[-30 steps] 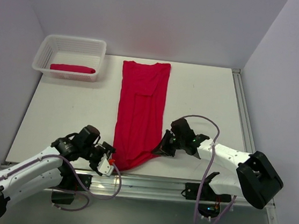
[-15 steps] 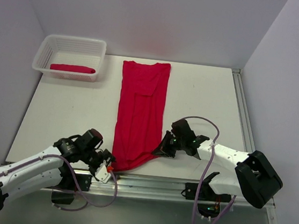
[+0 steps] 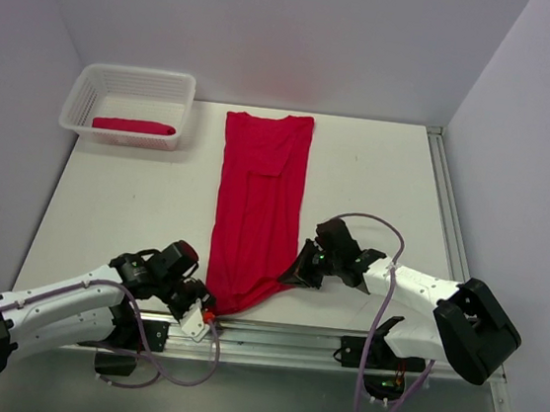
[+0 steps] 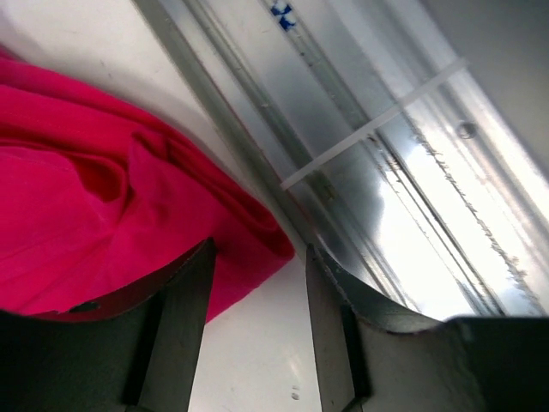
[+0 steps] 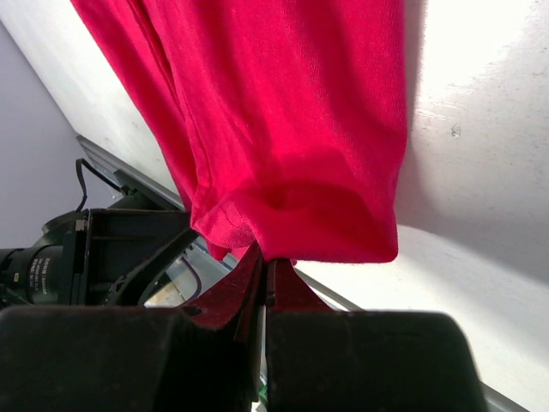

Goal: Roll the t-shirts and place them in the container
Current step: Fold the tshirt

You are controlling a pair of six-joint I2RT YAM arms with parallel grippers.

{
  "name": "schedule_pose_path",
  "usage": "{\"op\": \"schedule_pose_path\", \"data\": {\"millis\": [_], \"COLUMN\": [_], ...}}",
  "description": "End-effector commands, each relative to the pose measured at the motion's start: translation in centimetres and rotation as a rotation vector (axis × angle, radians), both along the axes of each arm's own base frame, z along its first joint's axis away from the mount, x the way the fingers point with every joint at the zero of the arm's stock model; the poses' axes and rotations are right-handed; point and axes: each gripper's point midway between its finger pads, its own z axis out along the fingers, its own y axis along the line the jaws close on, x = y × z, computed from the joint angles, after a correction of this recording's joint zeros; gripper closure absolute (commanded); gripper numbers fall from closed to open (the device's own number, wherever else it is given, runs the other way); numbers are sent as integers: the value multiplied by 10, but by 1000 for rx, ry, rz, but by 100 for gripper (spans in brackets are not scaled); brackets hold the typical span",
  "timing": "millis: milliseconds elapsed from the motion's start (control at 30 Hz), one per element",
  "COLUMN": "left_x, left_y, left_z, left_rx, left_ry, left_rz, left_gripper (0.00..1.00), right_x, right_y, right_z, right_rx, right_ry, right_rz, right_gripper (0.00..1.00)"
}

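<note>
A crimson t-shirt (image 3: 259, 199) lies folded into a long strip down the middle of the table. My right gripper (image 3: 294, 275) is shut on its near right corner, and the right wrist view shows the hem (image 5: 283, 112) pinched at the fingertips (image 5: 266, 262). My left gripper (image 3: 206, 310) is at the near left corner, jaws open. In the left wrist view that corner of cloth (image 4: 103, 197) reaches in between the two fingertips (image 4: 257, 283), with a gap only beside the right finger. A second t-shirt (image 3: 133, 126), rolled up, lies in the basket.
The white lattice basket (image 3: 86, 80) stands at the table's far left corner. A metal rail (image 3: 280, 336) runs along the table's near edge, close beside the left fingers (image 4: 330, 335). Grey walls close in the left, back and right sides.
My left gripper has shifted slightly toward the near edge at the shirt's near left corner, and its jaws have narrowed. The right gripper and the shirt have stayed put.
</note>
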Motion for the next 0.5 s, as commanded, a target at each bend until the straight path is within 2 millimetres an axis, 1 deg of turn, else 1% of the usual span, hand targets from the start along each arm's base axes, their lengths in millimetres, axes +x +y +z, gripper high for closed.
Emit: {"op": "schedule_pose_path", "data": {"millis": [0,33,67,133,400,433,467], "left_x": [14,16,20,21,10,10,9], "left_y": [-14,-14,-13,-13,-14,-15,-15], "left_z": [10,7,1,-3,-5,-4,-4], "left_rx": [-45,-39,-20,-8,2,4,7], "left_ry": [-48,-60,-79,-87,-65,-64,-63], "left_rz": [15,16,26,34,-5,-5,-8], "left_gripper": [48,48,49,57,58,62,64], "right_x": [5,5,4,4,2,2,2], "right_y": [3,3,3,3,1,1,1], "right_z": [9,9,9,8,8,7,8], "right_rx": [37,36,36,36,43,42,43], "right_ry": [-32,-31,-32,-30,-33,-32,-31], "right_rz": [-3,-3,1,4,3,3,-1], "right_gripper": [100,100,100,100,100,100,100]}}
